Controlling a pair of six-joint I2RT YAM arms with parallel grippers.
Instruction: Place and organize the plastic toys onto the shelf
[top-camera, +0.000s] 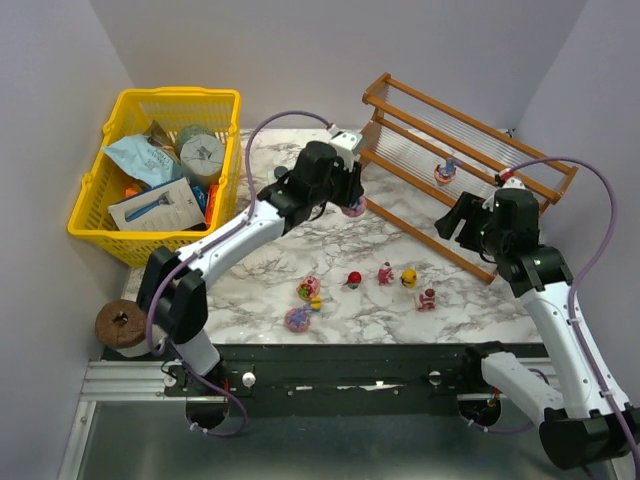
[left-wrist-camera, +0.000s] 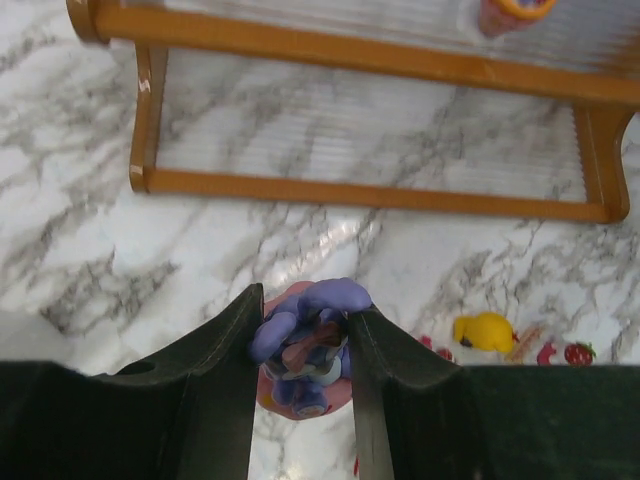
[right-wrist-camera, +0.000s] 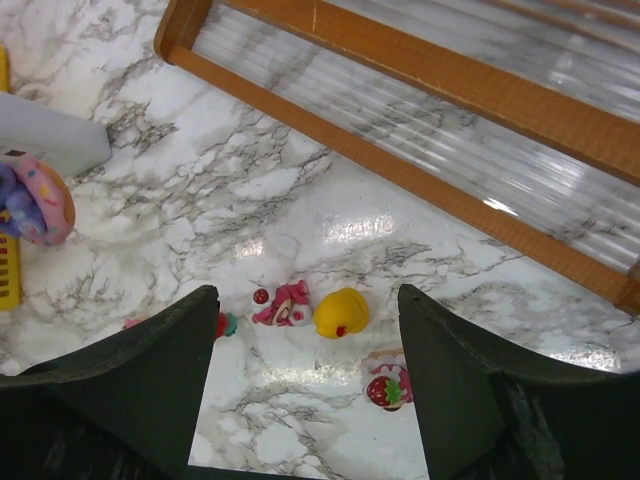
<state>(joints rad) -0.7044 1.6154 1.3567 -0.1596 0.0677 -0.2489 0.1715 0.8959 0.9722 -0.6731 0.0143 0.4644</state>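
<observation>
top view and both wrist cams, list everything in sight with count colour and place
shelf: one, reddish-brown rails with clear ribbed panels, far right of table
shelved toy: one, pink-red, on a shelf panel
held toy: one, pink and purple, gripped in front of the shelf's left end
loose toys: about six, pink, red, purple, one yellow, near middle of table
basket: one, yellow mesh, far left
packages: several, blue, grey, white, inside basket
brown round thing: one, near-left corner
table: one, white-grey marble
left gripper: one, black, shut on held toy
right gripper: one, black, open, above table in front of shelf
</observation>
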